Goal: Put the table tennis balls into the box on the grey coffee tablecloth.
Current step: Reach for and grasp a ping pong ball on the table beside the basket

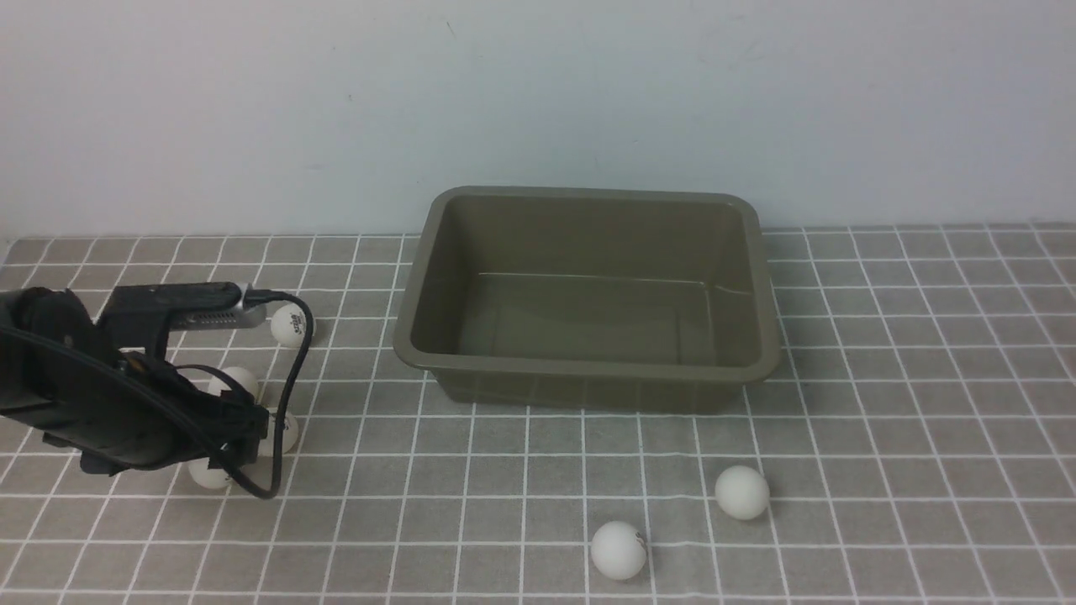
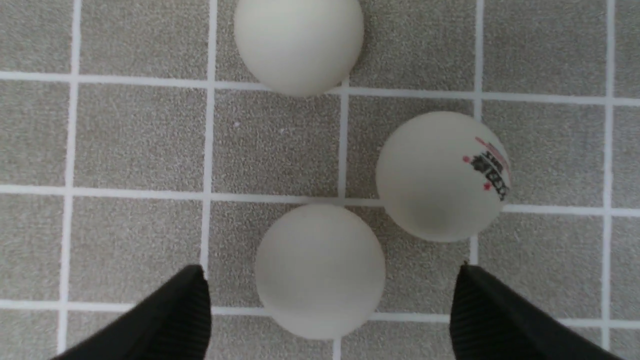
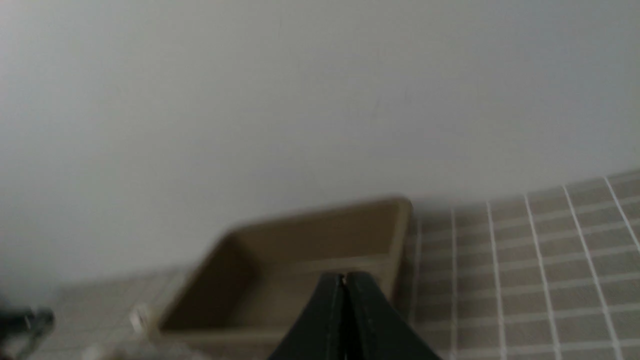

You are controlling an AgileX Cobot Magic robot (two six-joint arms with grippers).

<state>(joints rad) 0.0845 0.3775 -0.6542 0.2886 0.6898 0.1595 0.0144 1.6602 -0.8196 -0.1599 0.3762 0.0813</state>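
The olive-brown box (image 1: 580, 368) stands on the grey coffee tablecloth (image 1: 925, 420) with nothing inside it. Several white table tennis balls lie on the cloth: one ball (image 1: 292, 325) beside my left arm (image 1: 101, 403), three clustered under it, and two at the front, a ball (image 1: 741, 491) and a ball (image 1: 619, 550). My left gripper (image 2: 330, 270) is open and points down with a plain ball (image 2: 320, 272) between its fingers, untouched. A logo ball (image 2: 440, 175) and another ball (image 2: 299, 40) lie just beyond. My right gripper (image 3: 344, 276) is shut and empty, raised on the box's (image 3: 320, 250) near side.
A pale wall runs right behind the box. The left arm's black cable (image 1: 290, 403) loops down over the ball cluster. Bare cloth (image 1: 925, 336) stretches to the right of the box.
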